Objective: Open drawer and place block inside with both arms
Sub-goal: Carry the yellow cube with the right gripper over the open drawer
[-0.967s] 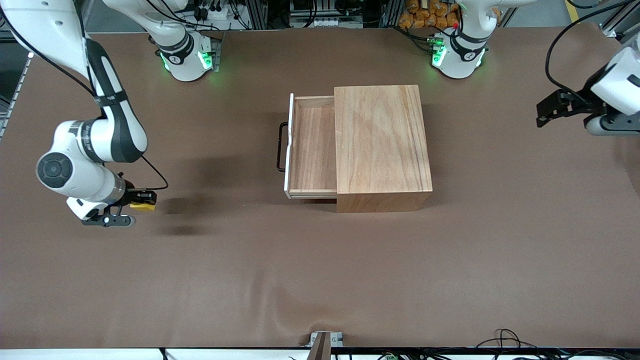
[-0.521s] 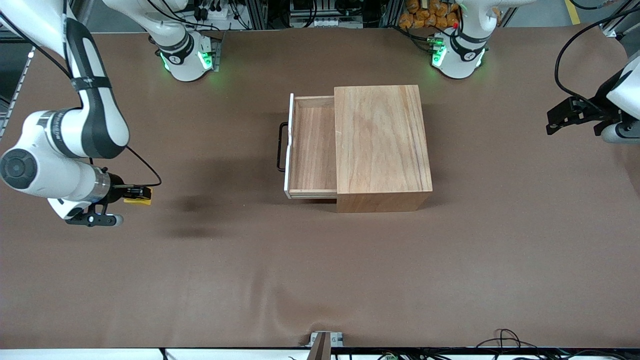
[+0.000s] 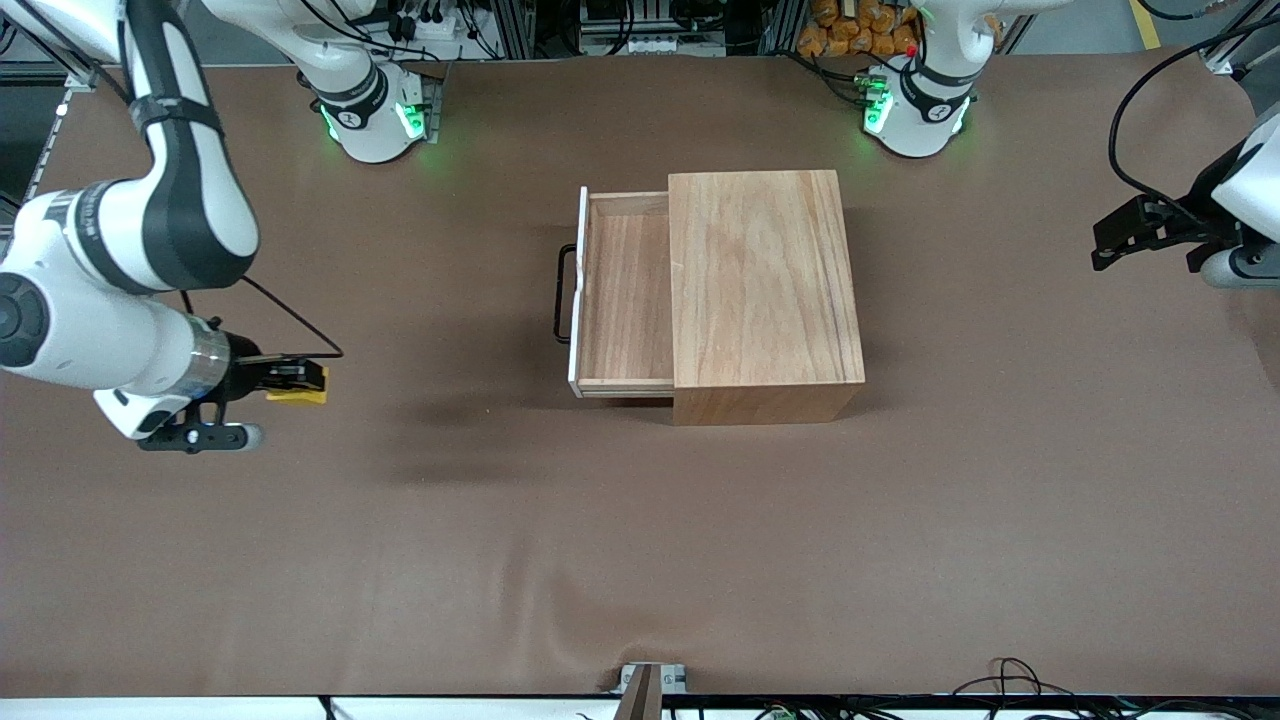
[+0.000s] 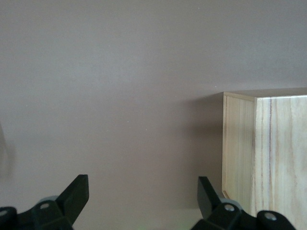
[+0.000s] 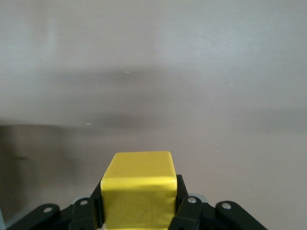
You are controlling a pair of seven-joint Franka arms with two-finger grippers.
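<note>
CHANGE: right gripper [image 3: 300, 378], clamped on small bright yellow cube block [image 3: 298, 396], has swung toward the light-wood drawer [image 3: 625, 295] | DRAWER: already open, empty | LEFT: left gripper [image 3: 1135, 232] waits, jaws apart | NEXT: carry block over tray

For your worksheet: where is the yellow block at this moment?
The block is clamped in the right tool, above the table toward the right arm's end, apart from the open drawer.

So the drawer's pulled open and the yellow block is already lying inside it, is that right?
Not quite. The drawer is open but empty; the right gripper holds the block above the table's right-arm end, as the front view shows.
</note>
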